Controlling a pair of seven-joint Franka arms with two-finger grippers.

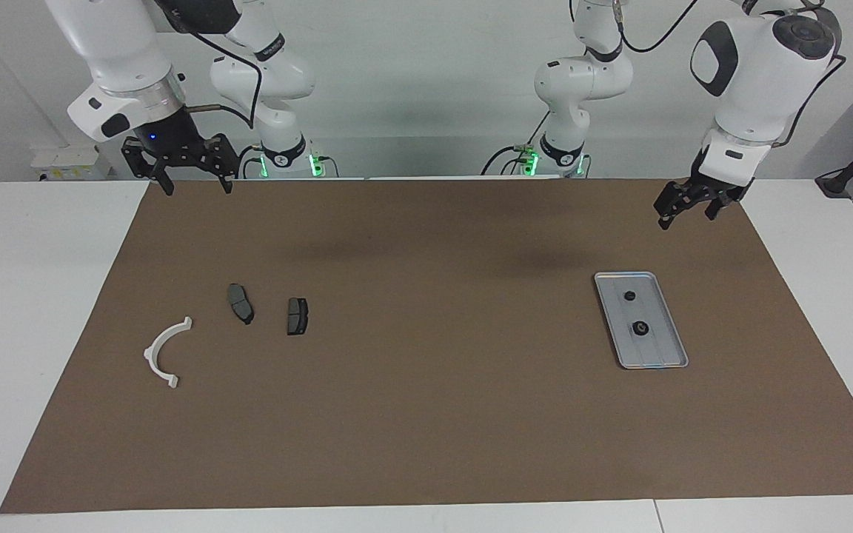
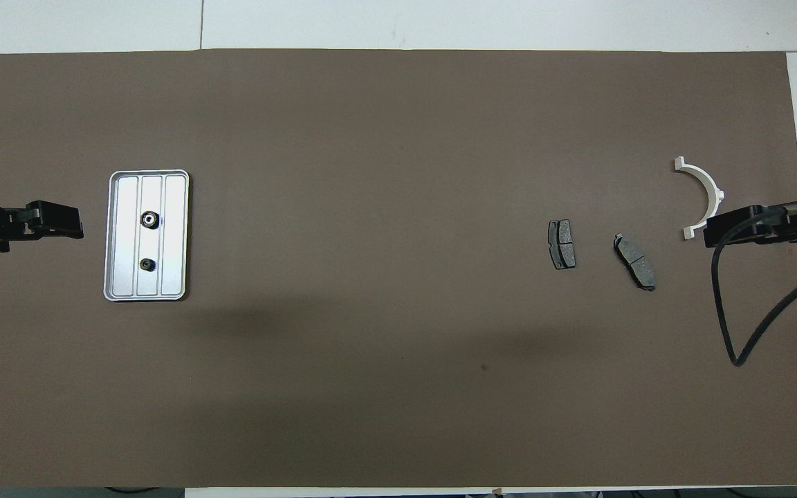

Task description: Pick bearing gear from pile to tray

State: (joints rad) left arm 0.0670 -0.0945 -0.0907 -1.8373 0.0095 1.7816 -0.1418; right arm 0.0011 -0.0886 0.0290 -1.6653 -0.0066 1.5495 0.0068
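We judge the bearing gears (image 1: 640,328) small, rigid, light; we'd pinch across the rim; left gripper (image 1: 688,205) and right gripper (image 1: 188,178) gape empty.

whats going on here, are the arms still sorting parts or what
Nothing is being held right now. The silver tray holds two small black round parts, and the left tool hangs open and empty above the mat near it. The right tool waits open above the mat's right edge. Two brake pads and a white half-ring bracket lie on the mat at the right arm's end.
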